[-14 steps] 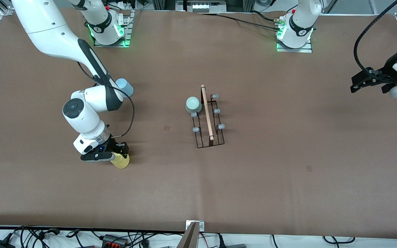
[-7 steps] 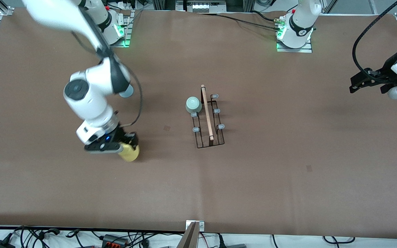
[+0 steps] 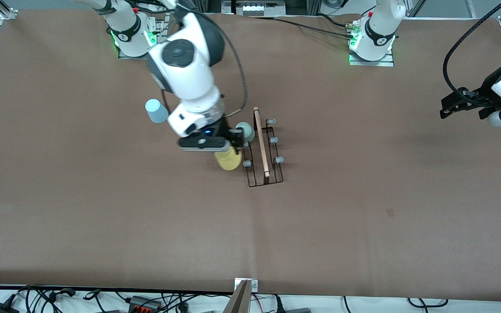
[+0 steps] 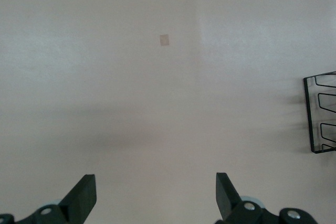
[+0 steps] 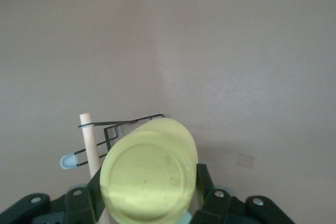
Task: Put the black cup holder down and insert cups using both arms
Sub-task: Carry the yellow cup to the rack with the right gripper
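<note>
The right gripper [image 3: 223,150], pinching the yellow cup [image 3: 228,160] at frame centre beside the rack [image 3: 262,148], should align it over 1 free peg [image 3: 247,163]; the left gripper [image 4: 152,198] waits spread.

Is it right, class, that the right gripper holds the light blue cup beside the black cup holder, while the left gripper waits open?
No. The right gripper holds the yellow cup, as the right wrist view shows. It is beside the black cup holder, and the left gripper waits, jaws open.
</note>
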